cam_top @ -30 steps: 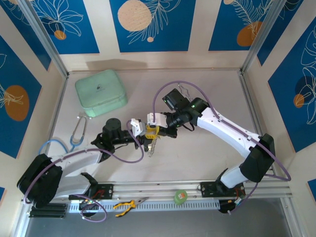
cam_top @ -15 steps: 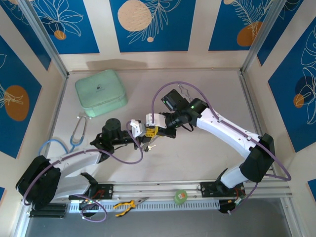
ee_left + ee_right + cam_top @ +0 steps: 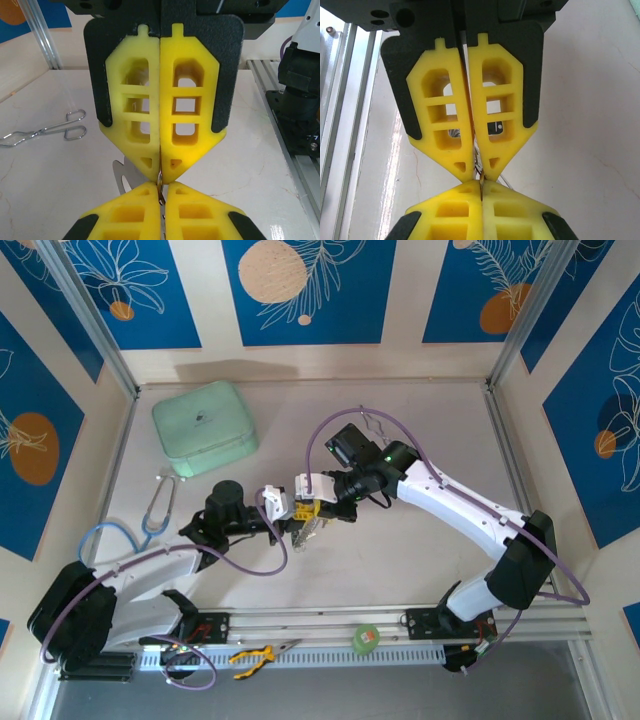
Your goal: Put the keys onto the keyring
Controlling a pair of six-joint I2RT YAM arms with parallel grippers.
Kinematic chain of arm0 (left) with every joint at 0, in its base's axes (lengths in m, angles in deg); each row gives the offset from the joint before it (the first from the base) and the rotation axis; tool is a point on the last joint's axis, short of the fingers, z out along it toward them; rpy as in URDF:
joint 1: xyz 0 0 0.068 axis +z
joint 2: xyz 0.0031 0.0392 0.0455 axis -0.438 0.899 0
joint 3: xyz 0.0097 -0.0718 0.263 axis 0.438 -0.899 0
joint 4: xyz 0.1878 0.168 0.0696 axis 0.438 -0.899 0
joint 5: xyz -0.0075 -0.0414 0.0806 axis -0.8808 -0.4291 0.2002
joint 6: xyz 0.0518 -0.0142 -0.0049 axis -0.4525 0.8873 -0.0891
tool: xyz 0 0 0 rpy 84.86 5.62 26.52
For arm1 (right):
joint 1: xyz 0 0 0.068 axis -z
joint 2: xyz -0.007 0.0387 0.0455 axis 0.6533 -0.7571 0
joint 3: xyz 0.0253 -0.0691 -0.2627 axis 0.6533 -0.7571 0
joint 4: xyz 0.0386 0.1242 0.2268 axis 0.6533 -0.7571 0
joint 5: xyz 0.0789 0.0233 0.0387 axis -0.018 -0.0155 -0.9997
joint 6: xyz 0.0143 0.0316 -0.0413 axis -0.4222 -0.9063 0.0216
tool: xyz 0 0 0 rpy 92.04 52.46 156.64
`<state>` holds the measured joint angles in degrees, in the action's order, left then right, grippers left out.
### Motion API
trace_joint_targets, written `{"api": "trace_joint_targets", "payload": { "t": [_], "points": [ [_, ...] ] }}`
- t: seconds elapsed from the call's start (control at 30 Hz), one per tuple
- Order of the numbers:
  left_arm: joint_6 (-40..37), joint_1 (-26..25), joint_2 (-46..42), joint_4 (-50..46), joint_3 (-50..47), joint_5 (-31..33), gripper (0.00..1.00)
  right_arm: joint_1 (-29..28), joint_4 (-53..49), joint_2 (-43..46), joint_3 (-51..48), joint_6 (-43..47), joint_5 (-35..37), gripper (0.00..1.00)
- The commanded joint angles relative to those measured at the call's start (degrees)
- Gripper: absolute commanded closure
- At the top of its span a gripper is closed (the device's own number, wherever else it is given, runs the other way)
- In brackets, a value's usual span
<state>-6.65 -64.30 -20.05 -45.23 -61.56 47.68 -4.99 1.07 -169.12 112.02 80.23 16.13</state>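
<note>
Keyring (image 3: 160, 182): pinched tip-to-tip above the tabletop's middle.
Left gripper (image 3: 296, 521): clamped shut on its thin wire.
Right gripper (image 3: 320, 509): likewise shut on it, likely so you can work the coil open.

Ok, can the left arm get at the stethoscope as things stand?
Probably not yet. The stethoscope lies unobstructed beside the left arm, but the left tool is shut, apparently on the keyring with the right tool; it must let go first.
</note>
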Motion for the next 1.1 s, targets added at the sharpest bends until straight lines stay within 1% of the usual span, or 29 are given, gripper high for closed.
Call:
{"api": "trace_joint_targets", "payload": {
  "t": [0.0, 0.07, 0.1, 0.17, 0.27, 0.43, 0.57, 0.63, 0.7, 0.73, 0.8, 0.93, 1.0, 1.07],
  "points": [
    [-1.54, -0.57, -0.35, -0.68, 0.27, -2.53, 0.90, -0.58, 1.29, 1.39, 0.06, 0.34, -1.81, 1.00],
    [-1.52, -0.60, 0.08, -0.71, 0.44, -2.54, 0.91, -0.78, 1.63, 1.36, 0.01, 0.13, -2.31, 1.00],
    [-1.55, -0.61, 0.27, -0.72, 0.59, -2.54, 0.93, -0.80, 2.01, 1.35, 0.03, -0.03, -2.65, 1.00],
    [-1.61, -0.59, 0.54, -0.68, 0.71, -2.54, 1.00, -0.90, 2.47, 1.35, -0.02, -0.35, -3.44, 1.00],
    [-2.13, -0.57, 0.47, -0.43, 0.43, -1.39, 1.00, -0.78, 3.47, 1.40, -1.12, -0.94, -4.27, 1.00],
    [-2.79, -0.61, 0.55, -1.38, -0.33, 0.34, 1.00, 0.93, 7.99, 2.20, -7.13, -2.69, -5.42, 1.00],
    [-3.00, -0.61, 1.25, -3.08, -0.01, 0.10, 1.00, 2.12, 10.64, 1.77, -9.87, -4.17, -7.31, 1.00],
    [-2.68, -0.60, 1.11, -4.81, 0.40, 0.82, 0.76, 2.73, 11.21, 1.55, -10.36, -4.68, -7.63, 1.00],
    [-2.89, -0.56, -0.05, -6.38, 0.03, 1.97, 0.59, 3.36, 11.30, 1.49, -10.56, -5.39, -7.70, 1.00],
    [-2.84, -0.54, -0.84, -7.45, -0.22, 2.75, 0.55, 3.71, 11.30, 1.58, -10.54, -5.77, -7.83, 1.00],
    [-3.03, -0.51, -2.06, -9.98, -0.47, 3.32, 0.50, 4.11, 10.83, 1.56, -10.30, -6.43, -8.32, 1.00],
    [-2.90, -0.43, -2.35, -13.27, -0.40, 3.31, 0.47, 4.05, 10.77, 1.58, -10.04, -7.82, -9.11, 1.00],
    [-2.23, -0.43, -1.62, -12.68, -0.21, 3.07, 0.47, 3.73, 10.86, 1.59, -9.89, -8.17, -9.30, 1.00],
    [-1.50, -0.48, -1.03, -10.75, -0.20, 2.66, 0.53, 3.30, 10.86, 1.57, -9.77, -8.00, -9.05, 1.00]
  ]
}}
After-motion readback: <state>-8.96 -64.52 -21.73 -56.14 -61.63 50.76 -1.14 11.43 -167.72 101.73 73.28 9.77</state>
